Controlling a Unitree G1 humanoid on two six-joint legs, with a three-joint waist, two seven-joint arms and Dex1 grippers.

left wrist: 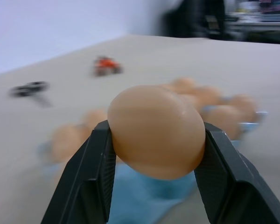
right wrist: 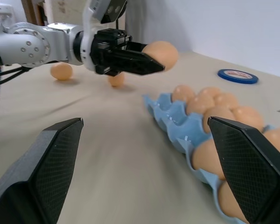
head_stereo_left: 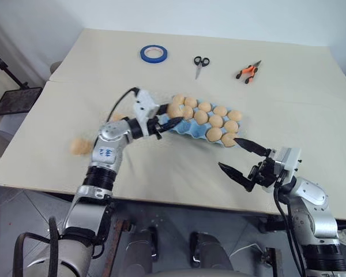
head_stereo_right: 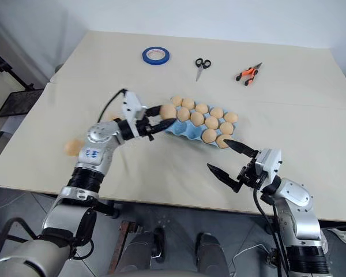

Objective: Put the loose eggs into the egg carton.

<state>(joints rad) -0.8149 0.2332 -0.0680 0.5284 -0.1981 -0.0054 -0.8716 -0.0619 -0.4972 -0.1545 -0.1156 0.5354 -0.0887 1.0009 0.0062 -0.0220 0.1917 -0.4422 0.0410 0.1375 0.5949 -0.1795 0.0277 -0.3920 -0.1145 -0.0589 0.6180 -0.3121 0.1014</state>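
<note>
The left gripper (head_stereo_left: 172, 122) is clamped on one egg (head_stereo_left: 174, 110), its two black fingers (left wrist: 91, 179) pressing the shell from both sides, held in the air just at the left end of the egg carton (head_stereo_left: 187, 130) near the middle of the frame. The carton's cups hold many eggs, with a few blue cups bare at its left end. Two loose eggs lie on the bench (head_stereo_left: 311, 98) to the left: one (head_stereo_left: 79, 146) at the left, another (right wrist: 115, 80) near the left arm. The right gripper (head_stereo_left: 237, 156), lower right, stands wide apart and empty, just below the carton's right end.
</note>
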